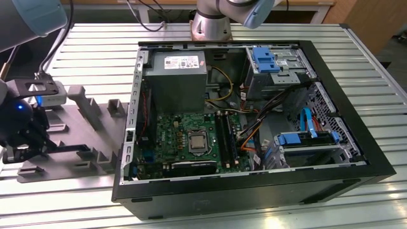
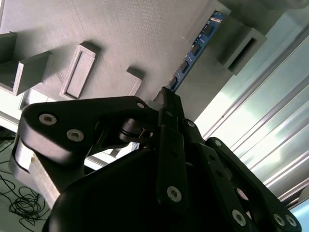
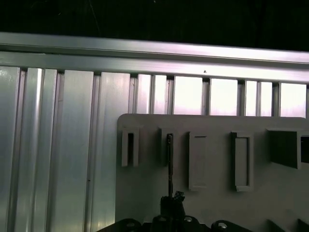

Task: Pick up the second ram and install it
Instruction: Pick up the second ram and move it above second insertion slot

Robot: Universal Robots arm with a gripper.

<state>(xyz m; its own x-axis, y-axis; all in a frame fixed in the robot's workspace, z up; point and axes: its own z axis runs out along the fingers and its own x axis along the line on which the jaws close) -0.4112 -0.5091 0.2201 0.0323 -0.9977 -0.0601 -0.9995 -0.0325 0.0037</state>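
Pinches the one second ram [image 2: 195, 48] — single gripper [image 2: 165, 98] closed on its end, over one grey fixture plate [image 1: 95, 138] at the exterior view's left, beside one computer case [image 1: 254, 195].

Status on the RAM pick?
Claw shut on one end of second ram. Ram lies along grey fixture, outside open PC case. No obstruction seen.

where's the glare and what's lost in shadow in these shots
Second wrist view: the table slats glare white; the gripper, shut on the second ram, is dark. First wrist view: bright slats beyond the grey fixture, blackness past the table's edge. Exterior view: computer case interior dim.
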